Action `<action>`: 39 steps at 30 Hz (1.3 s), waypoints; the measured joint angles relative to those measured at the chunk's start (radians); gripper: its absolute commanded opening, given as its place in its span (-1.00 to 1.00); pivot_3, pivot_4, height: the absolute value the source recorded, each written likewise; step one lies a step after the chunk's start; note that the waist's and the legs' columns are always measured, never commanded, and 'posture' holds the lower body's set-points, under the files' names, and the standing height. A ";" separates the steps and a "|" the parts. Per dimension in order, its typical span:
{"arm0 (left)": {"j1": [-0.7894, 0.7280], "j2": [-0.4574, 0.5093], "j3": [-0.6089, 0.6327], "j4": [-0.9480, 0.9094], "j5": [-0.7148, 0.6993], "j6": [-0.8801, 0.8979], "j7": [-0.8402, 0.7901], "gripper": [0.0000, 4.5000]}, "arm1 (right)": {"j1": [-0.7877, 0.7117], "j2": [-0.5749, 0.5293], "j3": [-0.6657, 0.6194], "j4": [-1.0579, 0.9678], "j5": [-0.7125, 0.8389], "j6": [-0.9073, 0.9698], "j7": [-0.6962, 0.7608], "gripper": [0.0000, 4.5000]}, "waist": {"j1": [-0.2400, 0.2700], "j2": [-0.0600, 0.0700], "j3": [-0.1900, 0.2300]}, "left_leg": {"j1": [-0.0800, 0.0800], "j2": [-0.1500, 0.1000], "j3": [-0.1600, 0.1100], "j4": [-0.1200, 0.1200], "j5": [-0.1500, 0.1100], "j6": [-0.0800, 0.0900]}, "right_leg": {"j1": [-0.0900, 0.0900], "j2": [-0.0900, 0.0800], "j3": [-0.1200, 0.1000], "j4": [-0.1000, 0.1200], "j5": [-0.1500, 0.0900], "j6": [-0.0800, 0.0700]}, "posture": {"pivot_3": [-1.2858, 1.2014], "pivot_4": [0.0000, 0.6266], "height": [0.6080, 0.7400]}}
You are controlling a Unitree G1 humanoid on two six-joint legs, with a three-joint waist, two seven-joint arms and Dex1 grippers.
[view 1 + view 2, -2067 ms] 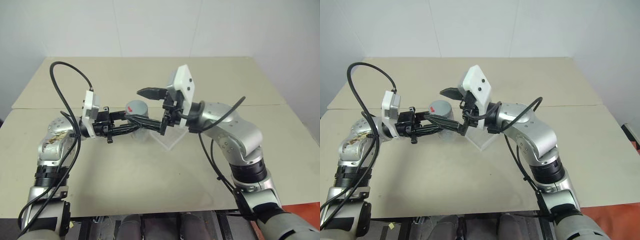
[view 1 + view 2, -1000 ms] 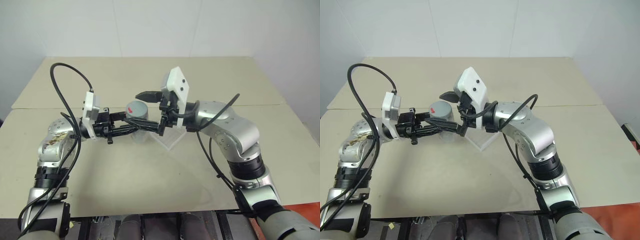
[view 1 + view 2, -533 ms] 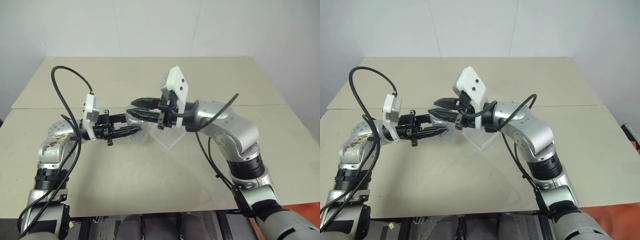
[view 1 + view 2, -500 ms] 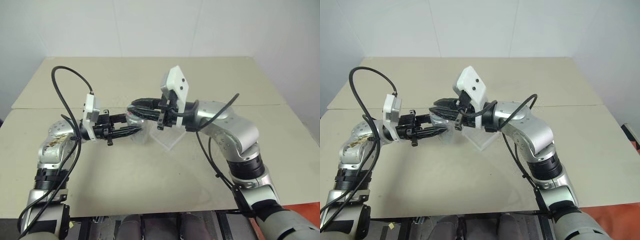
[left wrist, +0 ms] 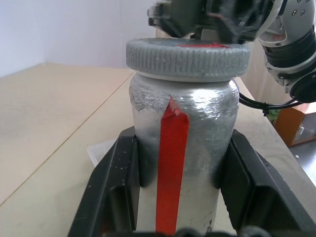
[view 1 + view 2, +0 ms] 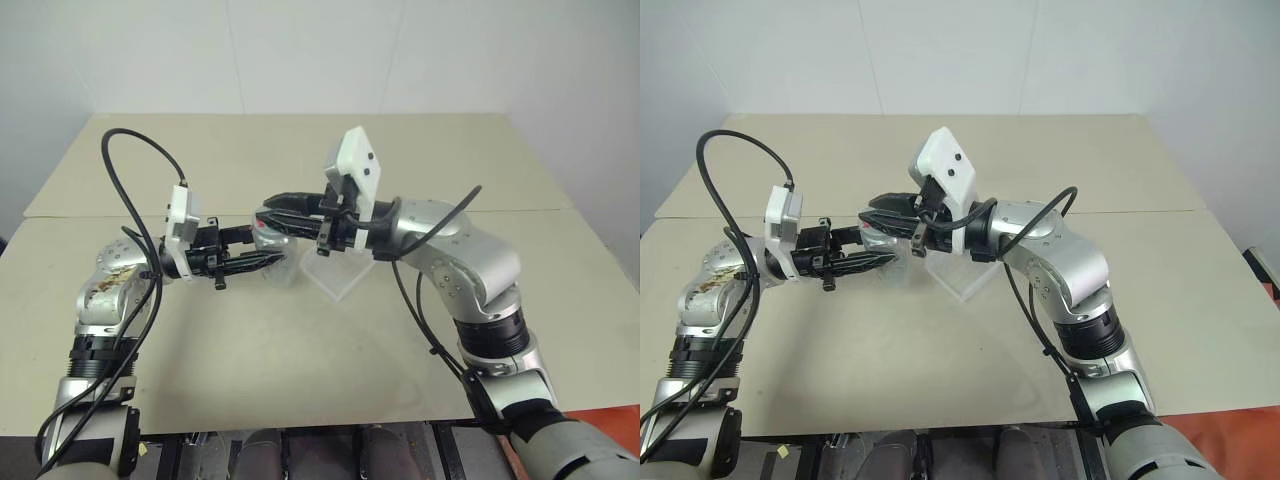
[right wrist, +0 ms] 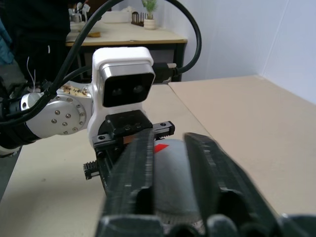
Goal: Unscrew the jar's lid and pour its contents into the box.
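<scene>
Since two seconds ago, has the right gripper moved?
Yes. The right gripper came toward the left arm, off the box, and closed on the lid.

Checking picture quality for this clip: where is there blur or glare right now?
Left wrist view: the jar is sharp, with bright glare on its silvery shoulder; the right gripper above the lid is blurred. Right wrist view: its fingers are soft and close. Eye views: evenly lit.

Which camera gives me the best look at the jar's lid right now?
The left wrist view: the lid sits close and side-on atop the jar, its ribbed edge clear. The right wrist view shows part of its top between the right gripper fingers. In the eye views those fingers hide most of it.
</scene>
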 measured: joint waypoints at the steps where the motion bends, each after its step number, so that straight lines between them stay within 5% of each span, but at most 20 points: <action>1: 0.000 0.000 0.000 0.000 0.000 0.000 0.000 -0.17 | 0.000 0.000 -0.006 0.000 0.008 0.000 0.001 0.23 | 0.000 0.000 0.000 | 0.000 0.000 0.000 0.000 0.000 0.000 | 0.000 0.000 0.000 0.000 0.000 0.000 | 0.03 -0.52 1.00; 6: 0.000 0.000 0.000 0.000 0.000 0.000 -0.001 -0.17 | 0.000 -0.011 -0.011 -0.003 0.025 0.004 0.002 0.98 | 0.000 0.000 0.000 | 0.000 0.000 0.000 0.000 0.000 0.000 | 0.000 0.000 0.000 0.000 0.000 0.000 | 0.03 -0.52 1.00; 27: 0.001 0.002 0.000 0.000 0.000 -0.001 -0.003 -0.17 | -0.008 -0.009 0.027 0.036 0.018 0.029 0.007 0.99 | 0.000 0.000 0.000 | 0.000 0.000 0.000 0.000 0.000 0.000 | 0.000 0.000 0.000 0.000 0.000 0.000 | 0.03 -0.52 1.00; 34: 0.000 0.004 0.000 0.000 0.000 -0.002 -0.002 -0.17 | -0.008 -0.007 0.029 0.038 0.016 0.029 0.006 0.22 | 0.000 0.000 0.000 | 0.000 0.000 0.000 0.000 0.000 0.000 | 0.000 0.000 0.000 0.000 0.000 0.000 | 0.03 -0.52 1.00; 39: 0.000 0.004 0.000 0.000 0.000 -0.004 -0.001 -0.17 | -0.008 -0.007 0.029 0.038 0.016 0.029 0.004 0.22 | 0.000 0.000 0.000 | 0.000 0.000 0.000 0.000 0.000 0.000 | 0.000 0.000 0.000 0.000 0.000 0.000 | 0.03 -0.52 1.00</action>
